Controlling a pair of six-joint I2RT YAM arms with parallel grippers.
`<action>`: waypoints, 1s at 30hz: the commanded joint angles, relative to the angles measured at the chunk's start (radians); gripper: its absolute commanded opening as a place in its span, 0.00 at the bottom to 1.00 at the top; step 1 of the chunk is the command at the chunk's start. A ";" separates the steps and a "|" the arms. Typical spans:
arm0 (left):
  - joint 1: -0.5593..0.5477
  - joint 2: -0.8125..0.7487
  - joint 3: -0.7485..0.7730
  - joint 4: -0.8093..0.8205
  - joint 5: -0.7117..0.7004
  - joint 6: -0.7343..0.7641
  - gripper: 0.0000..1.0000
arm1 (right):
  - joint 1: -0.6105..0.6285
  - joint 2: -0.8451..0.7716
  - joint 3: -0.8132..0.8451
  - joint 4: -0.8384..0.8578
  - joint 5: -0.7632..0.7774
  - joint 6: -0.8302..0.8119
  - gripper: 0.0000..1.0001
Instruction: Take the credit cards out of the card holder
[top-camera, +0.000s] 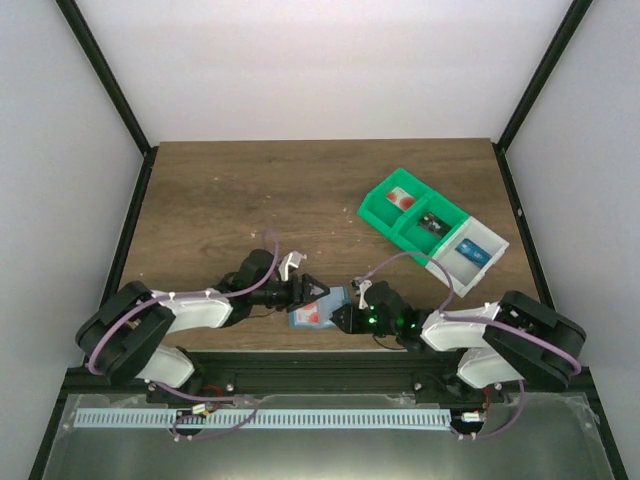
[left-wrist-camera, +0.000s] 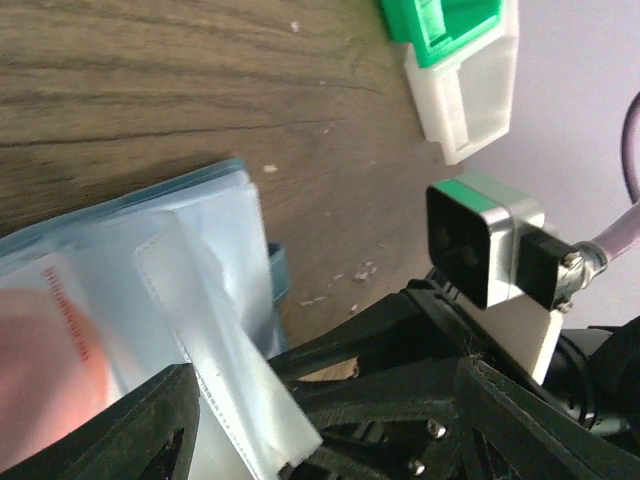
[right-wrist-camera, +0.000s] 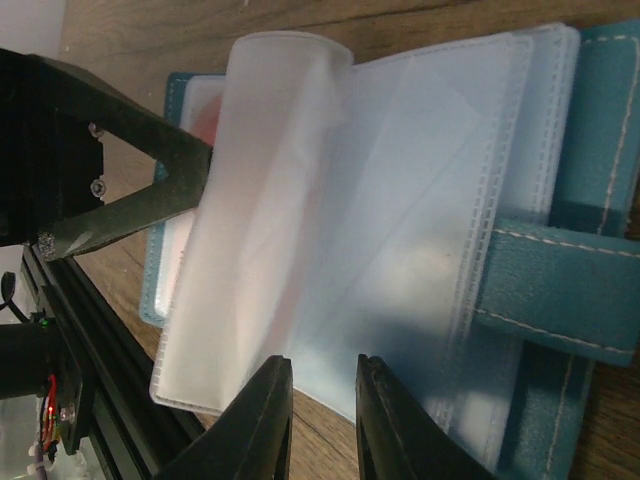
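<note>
Right claw (right-wrist-camera: 323, 398) stood slightly open at a clear sleeve (right-wrist-camera: 300, 200) of the light-blue folding card holder (right-wrist-camera: 560, 160) near the wooden worktop (top-camera: 220, 200) edge; left claw (top-camera: 310, 292) gaped wide beside it. Pinkish-red credit card (left-wrist-camera: 50, 370) sat tucked inside, nothing out yet.
</note>
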 joint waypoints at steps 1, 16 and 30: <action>-0.019 0.038 0.042 0.082 0.024 -0.027 0.72 | 0.008 -0.039 -0.010 0.012 0.027 -0.001 0.20; -0.026 0.171 0.127 0.117 0.030 -0.026 0.71 | 0.008 -0.297 -0.051 -0.103 0.062 -0.046 0.26; -0.021 0.165 0.156 0.024 0.004 0.012 0.70 | 0.025 -0.113 0.054 -0.020 0.005 -0.094 0.25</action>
